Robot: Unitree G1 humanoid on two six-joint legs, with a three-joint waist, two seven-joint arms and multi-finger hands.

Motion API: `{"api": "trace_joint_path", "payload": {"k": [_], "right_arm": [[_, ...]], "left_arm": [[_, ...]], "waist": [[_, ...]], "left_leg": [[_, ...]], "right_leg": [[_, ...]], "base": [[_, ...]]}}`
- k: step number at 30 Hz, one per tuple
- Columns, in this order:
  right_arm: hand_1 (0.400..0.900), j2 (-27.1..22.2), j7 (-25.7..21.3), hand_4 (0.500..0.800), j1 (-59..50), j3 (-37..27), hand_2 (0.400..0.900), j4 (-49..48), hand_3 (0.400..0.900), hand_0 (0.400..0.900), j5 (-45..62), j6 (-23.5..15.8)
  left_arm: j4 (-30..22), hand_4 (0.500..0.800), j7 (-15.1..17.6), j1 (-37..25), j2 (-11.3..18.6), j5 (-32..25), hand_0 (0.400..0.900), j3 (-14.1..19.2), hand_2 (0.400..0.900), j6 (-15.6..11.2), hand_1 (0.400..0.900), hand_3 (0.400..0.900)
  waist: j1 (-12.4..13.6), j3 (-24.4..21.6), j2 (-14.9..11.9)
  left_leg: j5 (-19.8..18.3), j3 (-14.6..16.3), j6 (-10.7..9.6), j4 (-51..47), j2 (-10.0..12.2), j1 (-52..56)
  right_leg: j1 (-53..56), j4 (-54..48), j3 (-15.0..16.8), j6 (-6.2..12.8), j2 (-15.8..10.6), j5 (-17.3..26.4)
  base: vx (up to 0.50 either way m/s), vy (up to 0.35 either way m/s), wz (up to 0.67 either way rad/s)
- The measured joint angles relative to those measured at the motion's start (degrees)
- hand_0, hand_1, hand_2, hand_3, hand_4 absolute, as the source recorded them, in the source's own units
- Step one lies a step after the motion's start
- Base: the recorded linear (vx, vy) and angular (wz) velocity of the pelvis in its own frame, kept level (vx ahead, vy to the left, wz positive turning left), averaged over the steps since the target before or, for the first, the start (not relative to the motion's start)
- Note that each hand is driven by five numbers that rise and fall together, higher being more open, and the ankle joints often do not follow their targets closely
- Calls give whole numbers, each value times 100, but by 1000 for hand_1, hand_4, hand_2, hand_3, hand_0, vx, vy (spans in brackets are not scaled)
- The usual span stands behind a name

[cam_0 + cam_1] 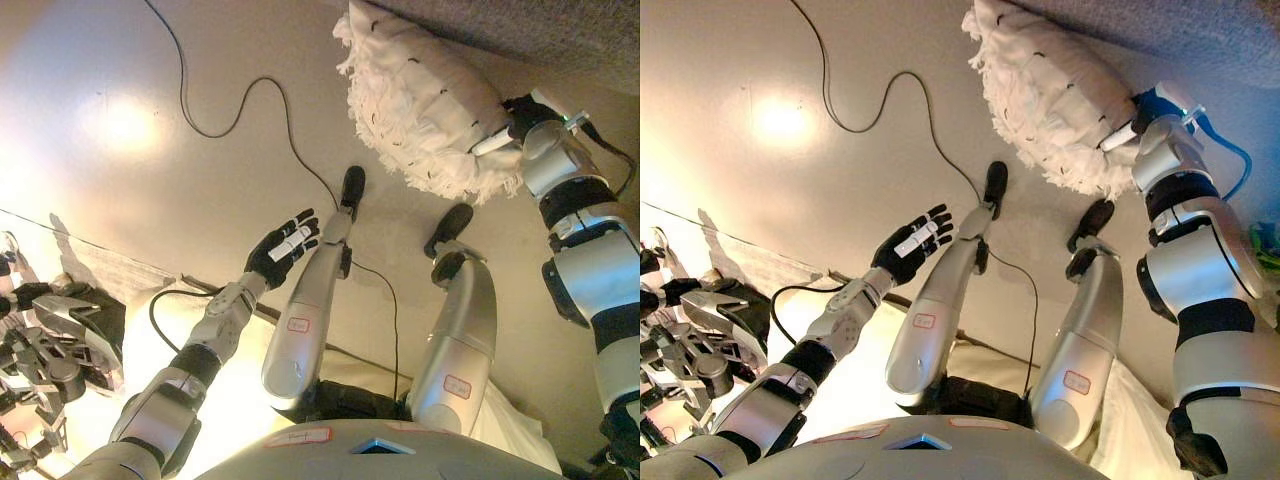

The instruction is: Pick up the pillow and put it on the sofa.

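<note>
One pillow (425, 105) at 1 o'clock, against sofa (520, 25) edge; we see right hand (505, 125) touching its side. Left hand (283, 247) spread, empty, over floor (120, 120) at 8 o'clock.

floor (120, 120): beige, glare spot | another robot's metal parts (45, 340): lower left

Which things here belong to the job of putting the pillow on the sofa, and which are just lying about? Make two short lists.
Belong to the job:
pillow, white and fringed, touching the sofa's edge
sofa, grey, top right
right robot hand, against the pillow
left robot hand, open, holding nothing

Just lying about:
metal machine at the left edge
</note>
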Motion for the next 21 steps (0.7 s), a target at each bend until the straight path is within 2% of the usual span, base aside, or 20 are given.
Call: {"api": "trace_joint_path", "payload": {"k": [2, 3, 4, 5, 8, 12, 21], "right_arm": [[900, -5, 16, 800, -54, 0, 900, 0, 900, 900, 98, -1], [827, -5, 72, 756, -90, -1, 827, 0, 827, 827, 183, -7], [427, -43, 224, 516, -125, -2, 427, 0, 427, 427, 280, -24], [400, -66, 272, 500, -140, -2, 400, -1, 400, 400, 304, -45], [400, -170, 377, 500, -149, 47, 400, -14, 400, 400, 321, -269], [400, -245, 106, 500, -145, 37, 400, -22, 400, 400, 486, -499], [400, -191, 116, 500, 54, 34, 400, -78, 400, 400, 545, -648]], "left_arm": [[-110, 800, -9, 10, 55, -64, 900, 0, 900, -30, 900, 900], [-181, 800, -7, 11, 93, -71, 900, 7, 900, -48, 900, 900], [-259, 800, -16, 18, 144, -72, 900, 9, 900, -44, 900, 900], [-309, 800, -16, 28, 172, -72, 900, 9, 900, -37, 900, 900], [-496, 800, -30, 114, 280, -73, 900, 12, 900, -34, 900, 900], [-639, 800, -60, 273, 335, -175, 900, 119, 900, -52, 900, 900], [-642, 800, -64, 700, 343, -176, 900, 118, 900, -28, 900, 900]], "waist": [[15, 0, 0], [37, 0, 0], [71, -1, 1], [86, -1, 1], [132, -1, 1], [134, -4, 7], [192, -4, 6]], "left_leg": [[-75, -20, -33, 207, 0, -164], [-136, -33, -45, 403, 3, -301], [-248, -39, -87, 674, -1, -459], [-274, -42, -95, 761, 1, -524], [-340, -56, -124, 1032, 13, -713], [-436, -53, -114, 1393, 46, -925], [-537, -16, -46, 1538, 48, -905]], "right_leg": [[-121, 137, 2, -34, -12, -45], [-223, 263, 5, -64, -14, -77], [-350, 447, 31, -94, -26, -136], [-400, 508, 40, -106, -26, -150], [-561, 705, 67, -146, -25, -179], [-706, 869, 134, -152, 16, -185], [-649, 869, 230, -121, 38, -174]], "base": [[-19, -11, 6], [0, 0, 0], [0, 0, 0], [0, 0, 0], [21, 18, -6], [36, 19, -10], [28, 7, -8]]}}
